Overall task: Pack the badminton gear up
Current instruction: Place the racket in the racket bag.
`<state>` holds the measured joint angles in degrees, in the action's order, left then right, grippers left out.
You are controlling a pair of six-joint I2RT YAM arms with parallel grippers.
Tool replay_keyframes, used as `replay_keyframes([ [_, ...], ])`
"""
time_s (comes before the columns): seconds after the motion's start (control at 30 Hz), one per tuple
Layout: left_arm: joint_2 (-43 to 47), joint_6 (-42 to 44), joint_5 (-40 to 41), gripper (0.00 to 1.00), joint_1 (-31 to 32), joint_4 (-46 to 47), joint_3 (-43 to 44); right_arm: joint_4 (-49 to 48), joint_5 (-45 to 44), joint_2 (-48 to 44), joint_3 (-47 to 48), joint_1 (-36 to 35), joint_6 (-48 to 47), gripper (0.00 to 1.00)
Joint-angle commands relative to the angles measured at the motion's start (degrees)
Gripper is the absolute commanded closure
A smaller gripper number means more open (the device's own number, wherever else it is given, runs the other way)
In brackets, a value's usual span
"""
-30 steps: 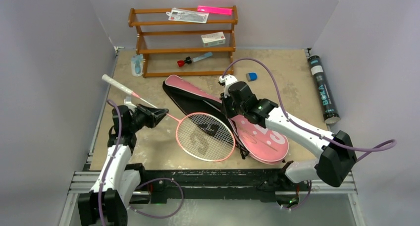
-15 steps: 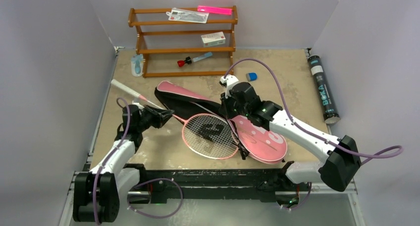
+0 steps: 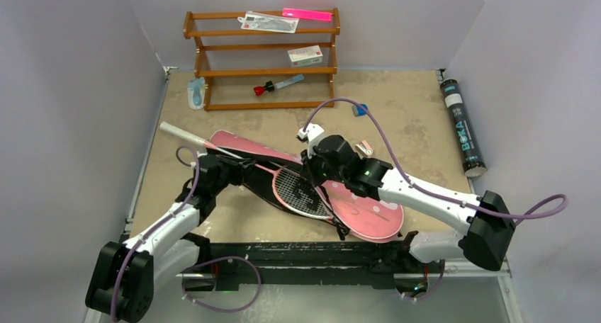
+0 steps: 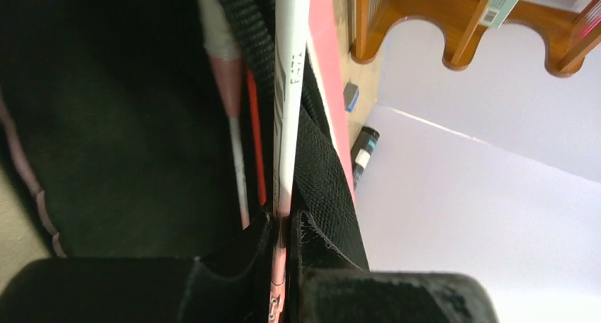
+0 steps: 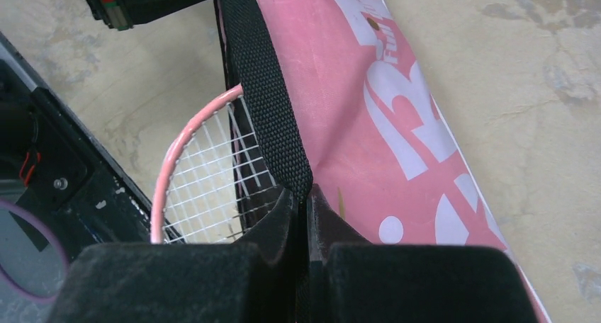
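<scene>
Racket (image 3: 301, 192) — pink frame, white strings | left fingers (image 4: 227, 266) clamp shaft (image 4: 287, 125) | right fingers (image 5: 269, 224) pinch bag strap (image 5: 264, 96)

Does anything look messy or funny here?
Yes. The racket is only partly in the pink bag; its white handle sticks out. The left gripper pinches its shaft, and the right gripper pinches the bag's black edge.

Part of the racket (image 5: 205, 174) lies hidden behind the bag strap (image 5: 262, 89).
</scene>
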<state>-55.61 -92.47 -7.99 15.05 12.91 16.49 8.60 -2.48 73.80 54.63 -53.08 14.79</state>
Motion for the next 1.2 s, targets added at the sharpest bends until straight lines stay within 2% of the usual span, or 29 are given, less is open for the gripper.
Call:
replay_keyframes([
  [0.0, 1.6, -5.8, 13.5, 1.00, 6.3, 3.0, 0.3, -6.6, -0.7, 0.4, 2.9, -1.5, 1.0, 1.00],
  [0.07, 0.6, -7.2, 17.6, 1.00, 10.2, 3.9, -0.1, -8.2, 0.0, -0.1, 2.2, -1.7, 1.1, 1.00],
  [0.2, -2.9, -9.6, 20.0, 1.00, 16.3, 6.3, 0.9, -8.4, -0.4, 0.5, 2.4, -1.7, 1.1, 1.00],
  [0.4, -10.6, -15.3, 29.9, 1.00, 30.2, 9.9, 2.4, -10.8, 0.8, 1.9, 2.0, -1.9, 1.4, 1.00],
  [0.5, -13.6, -14.8, 29.0, 1.00, 31.4, 13.1, 2.8, -11.2, -0.4, 1.4, 1.6, -1.9, 0.8, 1.00],
  [0.63, -16.1, -13.7, 28.0, 1.00, 34.1, 11.2, 6.7, -10.3, -0.5, 1.9, 1.9, -1.9, -0.3, 1.00],
  [0.83, -20.0, -14.4, 26.6, 1.00, 36.9, 14.4, 8.1, -10.1, -1.8, 2.1, 1.1, -1.9, 0.7, 1.00],
  [0.97, -22.0, -14.8, 25.3, 1.00, 38.3, 14.5, 9.6, -10.2, 1.9, 1.9, 0.4, -1.9, 0.8, 1.00],
  [1.17, -24.9, -16.7, 23.7, 1.00, 40.5, 17.2, 9.9, -9.3, 1.1, 1.9, 1.2, -1.9, -0.4, 1.00],
])
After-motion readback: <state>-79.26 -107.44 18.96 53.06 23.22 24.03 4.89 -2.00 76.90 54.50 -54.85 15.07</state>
